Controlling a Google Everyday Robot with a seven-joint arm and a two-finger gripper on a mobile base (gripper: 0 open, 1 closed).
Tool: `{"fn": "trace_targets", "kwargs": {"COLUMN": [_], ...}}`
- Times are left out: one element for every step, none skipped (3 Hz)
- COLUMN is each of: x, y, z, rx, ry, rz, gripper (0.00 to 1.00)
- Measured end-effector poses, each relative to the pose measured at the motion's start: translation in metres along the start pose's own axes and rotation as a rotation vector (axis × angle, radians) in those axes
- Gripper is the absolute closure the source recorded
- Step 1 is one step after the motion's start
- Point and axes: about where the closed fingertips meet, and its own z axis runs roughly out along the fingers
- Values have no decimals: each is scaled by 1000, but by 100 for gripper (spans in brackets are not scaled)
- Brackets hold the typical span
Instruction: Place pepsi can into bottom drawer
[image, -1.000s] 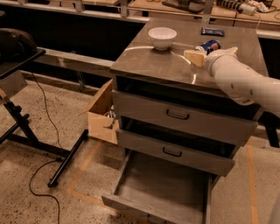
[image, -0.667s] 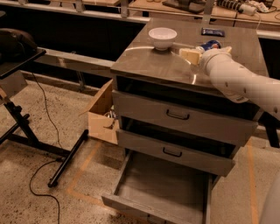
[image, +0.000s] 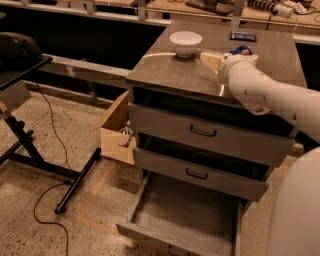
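Note:
The pepsi can (image: 242, 50) lies on its side on the grey cabinet top (image: 170, 70), right of the white bowl (image: 185, 42); only its blue upper part shows behind my wrist. My gripper (image: 230, 57) is at the can, open, with one beige finger (image: 210, 61) to its left and the other to its right. I cannot tell whether the fingers touch the can. The bottom drawer (image: 150, 210) is pulled out below, and its grey floor is bare.
A flat dark blue packet (image: 243, 36) lies at the back of the cabinet top. The two upper drawers (image: 202, 132) are closed. An open cardboard box (image: 117, 132) sits on the floor left of the cabinet. A black stand (image: 30, 145) and cable are farther left.
My gripper has moved left and back across the cabinet top toward the bowl and now sits around the can. The can and the bowl have not moved.

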Motion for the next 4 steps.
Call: {"fn": "trace_targets", "kwargs": {"x": [4,8,7,9], "y": [1,0,-7,-12], "z": [15,27,38,44], "rx": [30,64,104,143], "ry": [-19,-37,-57,-59], "rz": [8,-8,-25,-42], "gripper": [0,0,0,15]}}
